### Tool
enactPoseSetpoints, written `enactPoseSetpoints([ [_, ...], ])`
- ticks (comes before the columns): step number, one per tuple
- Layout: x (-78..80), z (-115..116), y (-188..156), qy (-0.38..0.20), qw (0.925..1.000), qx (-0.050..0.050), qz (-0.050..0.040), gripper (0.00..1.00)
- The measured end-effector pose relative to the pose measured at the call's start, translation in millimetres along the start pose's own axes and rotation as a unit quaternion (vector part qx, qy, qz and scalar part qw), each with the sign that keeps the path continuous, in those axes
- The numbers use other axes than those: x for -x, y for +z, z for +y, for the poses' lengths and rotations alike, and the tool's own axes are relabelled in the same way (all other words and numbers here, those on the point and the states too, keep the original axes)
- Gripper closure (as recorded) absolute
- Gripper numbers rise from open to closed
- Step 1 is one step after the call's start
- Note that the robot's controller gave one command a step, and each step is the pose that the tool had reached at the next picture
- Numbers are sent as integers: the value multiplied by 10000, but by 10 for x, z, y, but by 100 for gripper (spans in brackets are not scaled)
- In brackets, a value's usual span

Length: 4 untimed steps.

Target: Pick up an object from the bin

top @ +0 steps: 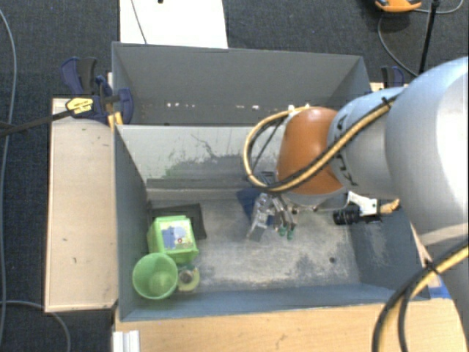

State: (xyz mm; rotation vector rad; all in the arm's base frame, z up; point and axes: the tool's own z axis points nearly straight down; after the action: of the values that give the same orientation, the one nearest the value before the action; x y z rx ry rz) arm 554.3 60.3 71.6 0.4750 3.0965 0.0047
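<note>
Claw point(270, 224) is hanging low over the middle of the grey metal bin point(234, 86), close above the floor, with the arm reaching in from the right. Whether the claw is spread or pressed together cannot be told, as the orange wrist cover point(308, 152) and looped cables point(256, 149) are overhanging it. Nothing is showing as gripped.

The nearest thing is a small blue piece point(247, 199), lying just beside the claw on its far left side, near the foot of the back wall. Its kind cannot be made out. In my judgement this is the likeliest candidate, since the claw is sitting right next to it, but no grasp is established.

The other contents are lying together in the near left corner, well apart from the claw. A green square box with a blue label point(174, 238) is sitting against the left wall. A green plastic cup point(154, 276) is lying just in front of it, mouth facing up. A small pale round piece point(188, 278) is touching the cup's right side.

The floor between the claw and that corner is lying bare, so nothing is obstructing a move there. The back wall is crowding the blue piece and may be limiting the approach.
</note>
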Motion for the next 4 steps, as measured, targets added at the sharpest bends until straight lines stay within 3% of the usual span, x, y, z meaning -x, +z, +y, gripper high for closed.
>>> enactPoseSetpoints([
  [2,-25,-11,-262,-6,10000,-15,41,100],
  [3,2,0,-429,-12,10000,5,-7,100],
  [4,1,-1,-513,-15,10000,2,1,100],
])
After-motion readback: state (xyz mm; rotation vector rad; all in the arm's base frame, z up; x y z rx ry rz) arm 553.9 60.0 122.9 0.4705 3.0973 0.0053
